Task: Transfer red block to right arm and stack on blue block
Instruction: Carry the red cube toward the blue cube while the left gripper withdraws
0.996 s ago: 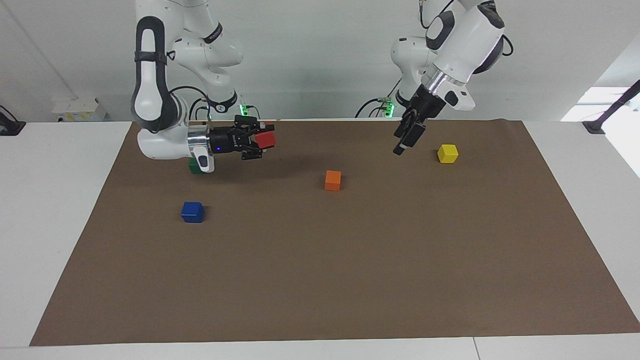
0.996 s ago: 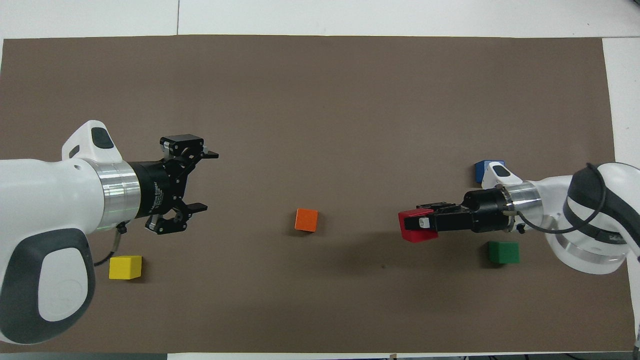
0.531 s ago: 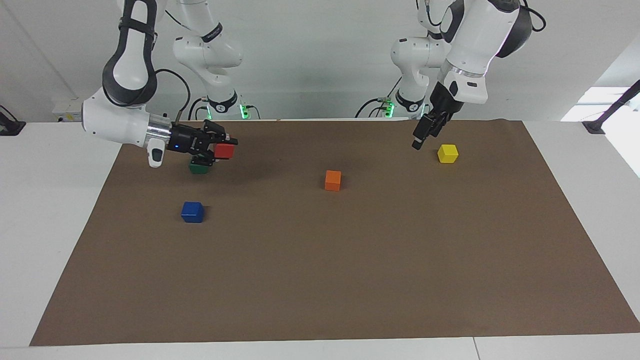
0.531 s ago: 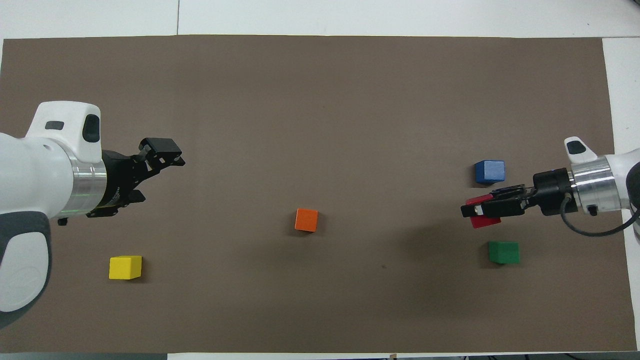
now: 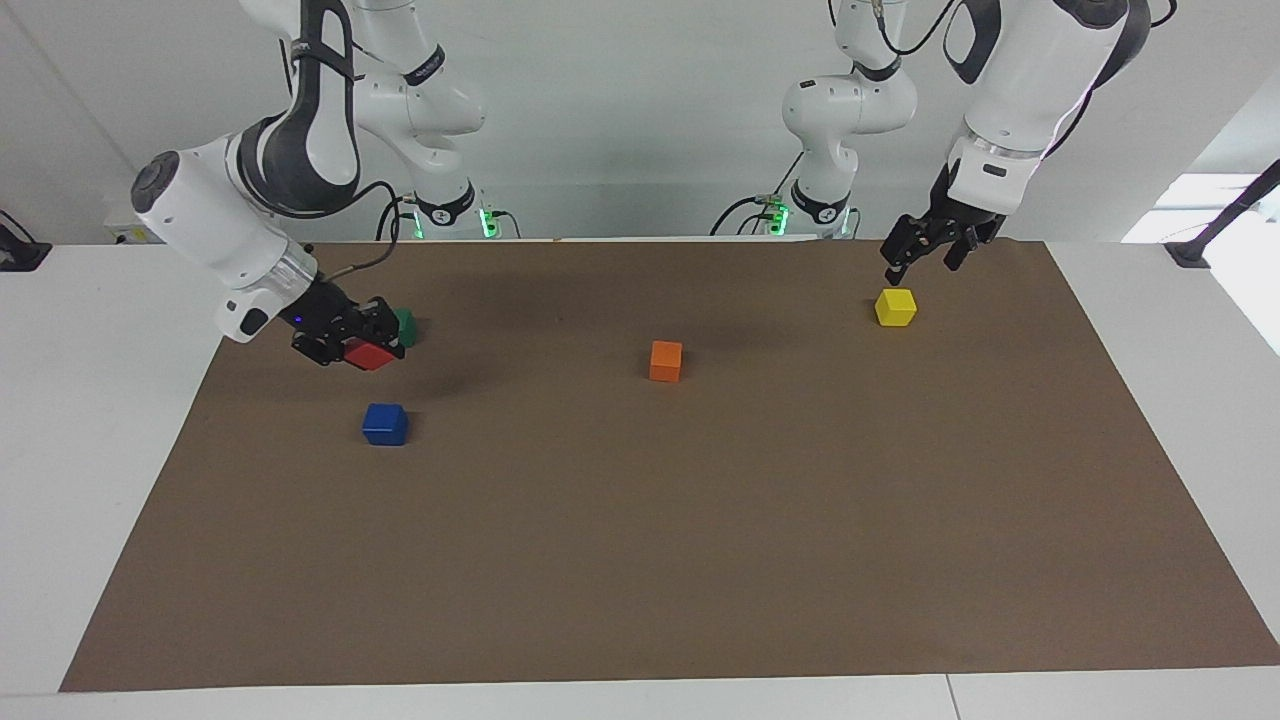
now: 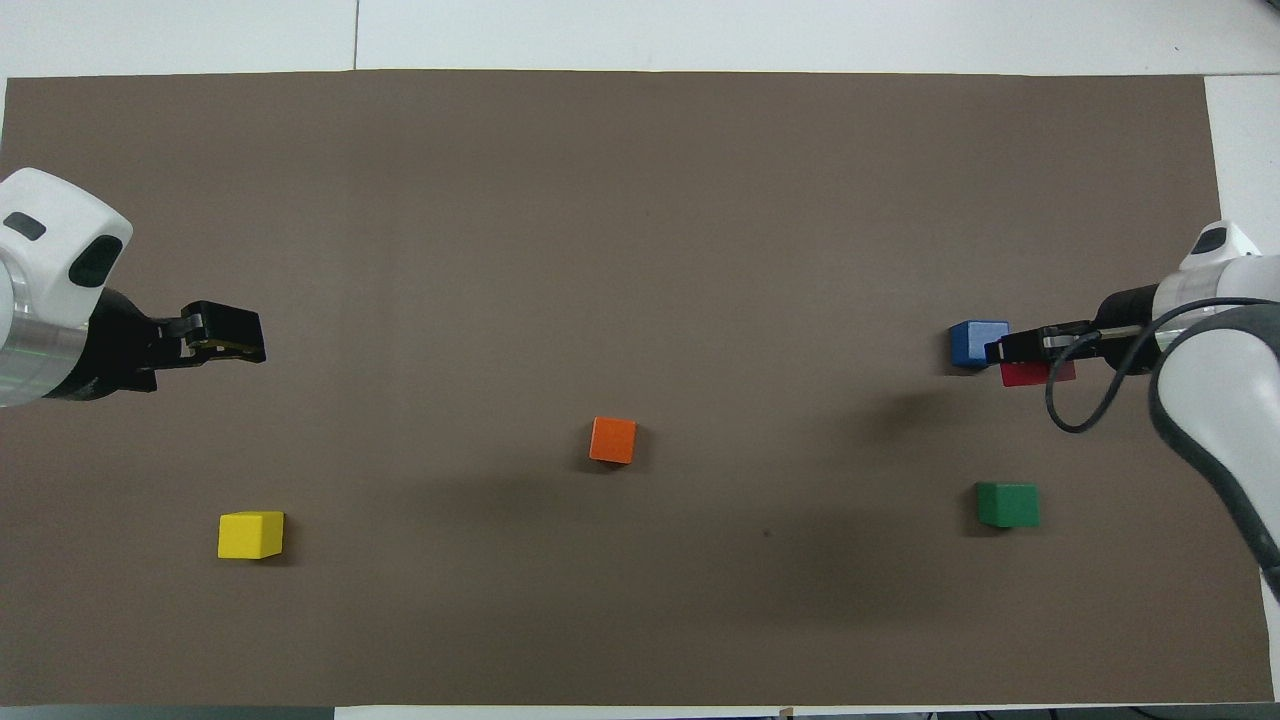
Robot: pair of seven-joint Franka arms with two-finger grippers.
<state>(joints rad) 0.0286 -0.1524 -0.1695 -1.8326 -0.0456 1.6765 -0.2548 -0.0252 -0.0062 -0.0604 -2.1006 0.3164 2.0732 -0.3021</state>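
The red block [image 5: 370, 354] is held clamped between the fingers of the right gripper [image 5: 352, 345], which is raised above the brown mat [image 5: 640, 560] at the right arm's end of the table, partly in front of the green block [image 5: 404, 326] as seen in the facing view. The blue block [image 5: 385, 424] rests on the mat, farther from the robots than the green block, with its top face bare. In the overhead view the red block [image 6: 1038, 373] appears just beside the blue block [image 6: 978, 343], but the facing view shows it clear of it and not over it. The handover is judged complete, and the stacking step is judged to be in hand. The left gripper [image 5: 928, 244] is seen with its fingers spread wide and empty, raised over the mat near the yellow block [image 5: 896, 307]; that arm is still drawing back. For the next move, the red block would need to be brought squarely above the blue block, lowered until the faces meet, and only then released. The orange block [image 5: 666, 360] lies well apart near mid-mat and is not concerned.
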